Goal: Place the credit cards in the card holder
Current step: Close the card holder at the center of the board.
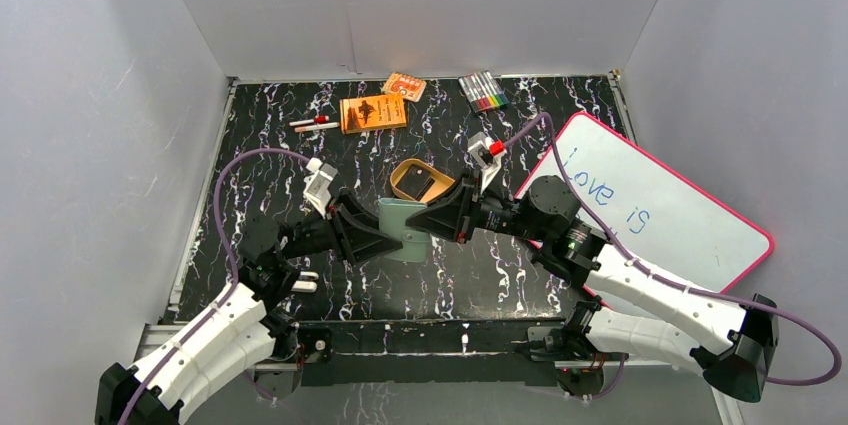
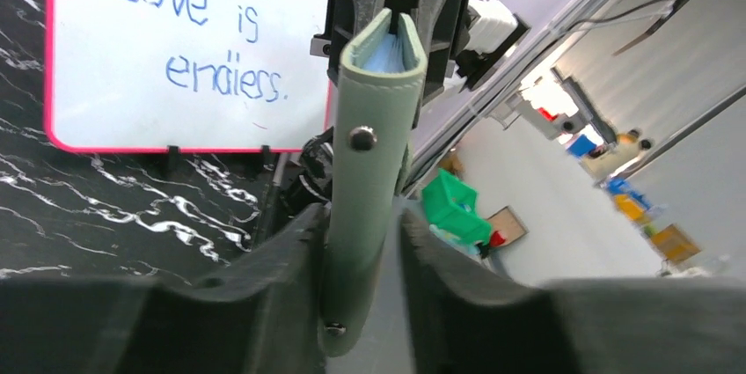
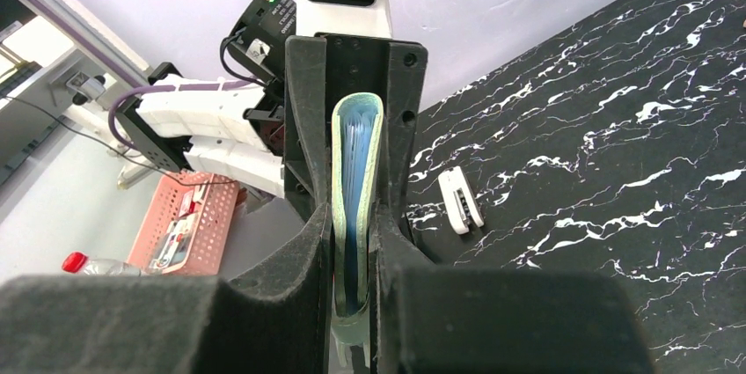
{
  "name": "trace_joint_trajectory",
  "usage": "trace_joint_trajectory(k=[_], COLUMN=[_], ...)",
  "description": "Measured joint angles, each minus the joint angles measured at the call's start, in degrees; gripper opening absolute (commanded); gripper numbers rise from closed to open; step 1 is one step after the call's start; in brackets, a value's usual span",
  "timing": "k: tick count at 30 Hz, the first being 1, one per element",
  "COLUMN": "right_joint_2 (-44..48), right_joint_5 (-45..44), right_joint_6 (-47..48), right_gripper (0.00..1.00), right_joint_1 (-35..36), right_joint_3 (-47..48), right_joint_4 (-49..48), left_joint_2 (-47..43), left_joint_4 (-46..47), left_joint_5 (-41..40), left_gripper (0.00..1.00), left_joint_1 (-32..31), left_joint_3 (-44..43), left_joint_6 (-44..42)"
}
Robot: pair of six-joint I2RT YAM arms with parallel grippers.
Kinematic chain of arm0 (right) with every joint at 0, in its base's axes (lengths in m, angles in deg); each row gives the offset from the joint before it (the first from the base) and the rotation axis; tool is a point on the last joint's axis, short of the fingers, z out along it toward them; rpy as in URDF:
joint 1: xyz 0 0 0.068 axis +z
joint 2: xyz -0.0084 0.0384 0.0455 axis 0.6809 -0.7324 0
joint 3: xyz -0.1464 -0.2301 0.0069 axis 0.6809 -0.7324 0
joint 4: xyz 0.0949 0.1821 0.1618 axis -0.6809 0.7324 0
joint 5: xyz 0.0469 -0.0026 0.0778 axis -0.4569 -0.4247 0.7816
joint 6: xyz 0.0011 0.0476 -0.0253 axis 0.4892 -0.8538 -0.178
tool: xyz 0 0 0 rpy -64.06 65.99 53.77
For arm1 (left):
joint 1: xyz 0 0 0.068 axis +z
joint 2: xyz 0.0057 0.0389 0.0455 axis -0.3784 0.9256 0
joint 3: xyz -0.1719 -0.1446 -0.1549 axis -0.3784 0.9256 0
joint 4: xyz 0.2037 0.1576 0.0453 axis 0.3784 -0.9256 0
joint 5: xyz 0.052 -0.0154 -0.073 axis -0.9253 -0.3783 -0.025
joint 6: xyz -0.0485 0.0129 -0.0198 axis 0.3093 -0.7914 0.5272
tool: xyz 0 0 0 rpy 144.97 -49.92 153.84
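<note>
The sage-green card holder point(image 1: 408, 243) is folded shut and held above the table by my right gripper. My left gripper point(image 1: 385, 235) is closing on its left end and my right gripper point(image 1: 425, 223) grips its right end. In the left wrist view the holder point(image 2: 374, 172) stands edge-on with a snap stud showing, between my fingers point(image 2: 290, 251). In the right wrist view my fingers point(image 3: 308, 251) press both sides of the holder point(image 3: 356, 163), and pale blue layers show inside. A dark credit card shows in the golden tin.
A golden oval tin point(image 1: 420, 180) lies just behind the grippers. An orange booklet point(image 1: 373, 112), a small orange packet point(image 1: 403, 86), markers point(image 1: 483, 92) and pens point(image 1: 313, 125) lie at the back. A pink-rimmed whiteboard point(image 1: 650, 215) lies at the right. A small white object point(image 3: 460, 201) lies near the left arm.
</note>
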Motion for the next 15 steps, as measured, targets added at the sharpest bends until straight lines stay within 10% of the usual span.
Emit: trace_joint_trajectory(k=[4,8,12,15], right_joint_2=[0.04,0.07,-0.20,-0.48], right_joint_5=[-0.85,-1.22,-2.27,-3.63], right_joint_6=[-0.35,-0.57,-0.42,0.31], right_gripper=[0.00,0.00,0.63,0.78], right_joint_1=[0.02,0.09,0.20,0.17], right_joint_3=[-0.07,-0.20,-0.20,0.00], right_joint_4=[-0.09,-0.15,1.07,3.17], left_joint_2=[0.00,-0.39,-0.92,-1.36], left_joint_4=[1.22,2.10,0.04,-8.66], left_joint_5=[0.15,0.55,-0.94,-4.87], left_gripper=[0.00,0.00,0.00,0.00], left_joint_1=[0.00,0.00,0.00,-0.13], left_joint_3=[0.20,0.61,1.07,-0.17], left_joint_6=[0.57,0.63,0.11,-3.21])
